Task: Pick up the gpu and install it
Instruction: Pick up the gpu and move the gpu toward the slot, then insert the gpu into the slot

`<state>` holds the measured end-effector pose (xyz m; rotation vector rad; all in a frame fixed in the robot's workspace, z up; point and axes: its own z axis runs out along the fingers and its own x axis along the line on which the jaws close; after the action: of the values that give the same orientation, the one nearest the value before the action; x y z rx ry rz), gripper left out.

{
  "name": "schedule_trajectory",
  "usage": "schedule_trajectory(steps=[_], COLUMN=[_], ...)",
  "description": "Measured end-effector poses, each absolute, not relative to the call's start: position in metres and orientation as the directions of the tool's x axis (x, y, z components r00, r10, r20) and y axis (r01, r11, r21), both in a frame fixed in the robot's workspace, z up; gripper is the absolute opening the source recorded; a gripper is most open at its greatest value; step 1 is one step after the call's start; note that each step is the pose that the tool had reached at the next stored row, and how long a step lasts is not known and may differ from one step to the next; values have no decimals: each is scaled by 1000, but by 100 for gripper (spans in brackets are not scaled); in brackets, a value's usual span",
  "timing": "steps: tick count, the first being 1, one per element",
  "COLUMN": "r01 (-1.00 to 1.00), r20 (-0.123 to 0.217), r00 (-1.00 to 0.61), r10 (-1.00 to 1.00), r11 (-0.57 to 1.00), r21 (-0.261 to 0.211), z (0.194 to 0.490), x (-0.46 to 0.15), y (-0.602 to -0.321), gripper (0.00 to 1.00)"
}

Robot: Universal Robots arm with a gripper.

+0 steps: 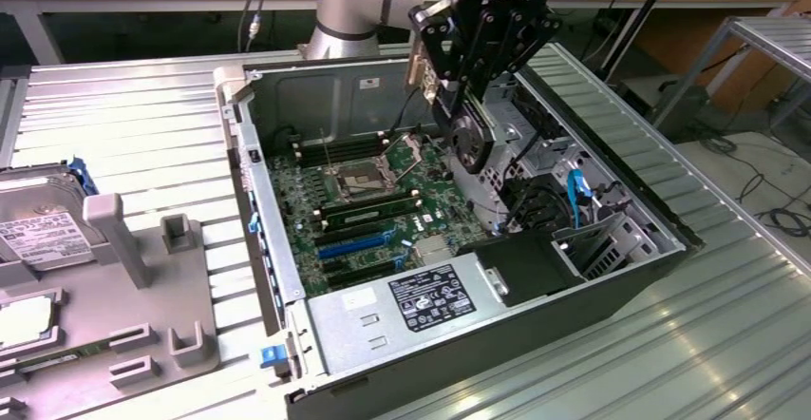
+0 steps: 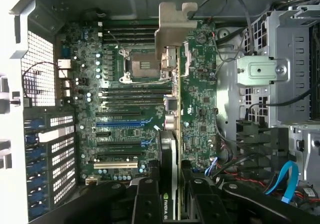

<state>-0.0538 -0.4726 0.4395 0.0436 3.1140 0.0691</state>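
The arm's black gripper (image 1: 457,106) points down into the open grey metal computer case (image 1: 647,201), jaws partly closed on the slim black gpu with round fan (image 1: 472,146), held edge-down above the green motherboard (image 1: 367,201); the gripper body reads "ROBOTIQ"

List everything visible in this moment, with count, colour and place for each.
computer case: one, silver-grey, open, on the slatted metal table
motherboard: one, green, inside the case
power supply: one, silver with black label, at the case's near end
cable: one, blue, inside the case at the exterior view's right
hard drive: one, silver with white label, at the exterior view's left edge
gpu: one, black with silver bracket, held above the motherboard
gripper: one, black, shut on the gpu
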Motion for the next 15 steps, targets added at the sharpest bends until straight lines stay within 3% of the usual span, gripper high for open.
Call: schedule_trajectory(steps=[15], r01=[22], r20=[-26], r00=[-999], r10=[23], r11=[999], r21=[45], z=[439], x=[-54], y=[-472], gripper=[27])
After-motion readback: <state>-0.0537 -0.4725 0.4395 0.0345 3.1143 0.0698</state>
